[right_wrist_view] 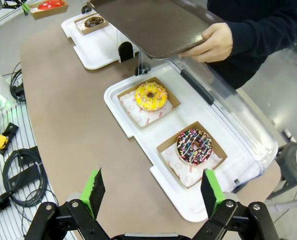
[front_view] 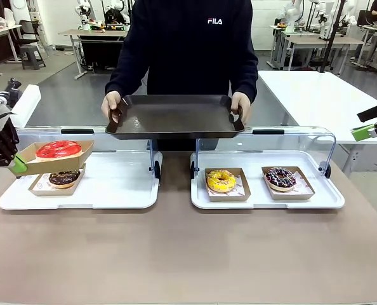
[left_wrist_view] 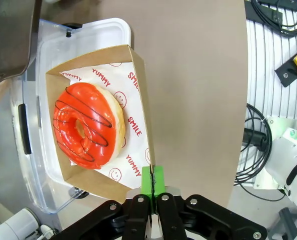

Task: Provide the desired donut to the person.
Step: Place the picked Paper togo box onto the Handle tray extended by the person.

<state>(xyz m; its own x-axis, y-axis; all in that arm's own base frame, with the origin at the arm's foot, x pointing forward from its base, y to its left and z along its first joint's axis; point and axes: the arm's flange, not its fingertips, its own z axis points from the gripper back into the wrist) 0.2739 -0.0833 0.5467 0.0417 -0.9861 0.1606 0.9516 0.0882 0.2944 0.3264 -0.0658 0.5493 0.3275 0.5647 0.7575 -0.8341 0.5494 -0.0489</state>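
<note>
Right now the red donut (front_view: 58, 149) is sitting in its brown paper box (front_view: 31, 156), and the box is hanging in the air, low and off to the left of the dark tray (front_view: 176, 117) that the person (front_view: 188, 44) is holding out. Your left gripper (left_wrist_view: 152, 180) is squeezing shut on just one thin wall of that box. That is the risky part: held by one side only, the box may be tipping, and the donut could be sliding out before reaching the dark tray. The paper wall could also be bending or slipping from the green pads (left_wrist_view: 147, 179). A bump on the dark tray's front rim could be knocking the box loose. Your right gripper (right_wrist_view: 151, 187) is hanging wide apart, holding nothing, far to the right of the dark tray.
</note>
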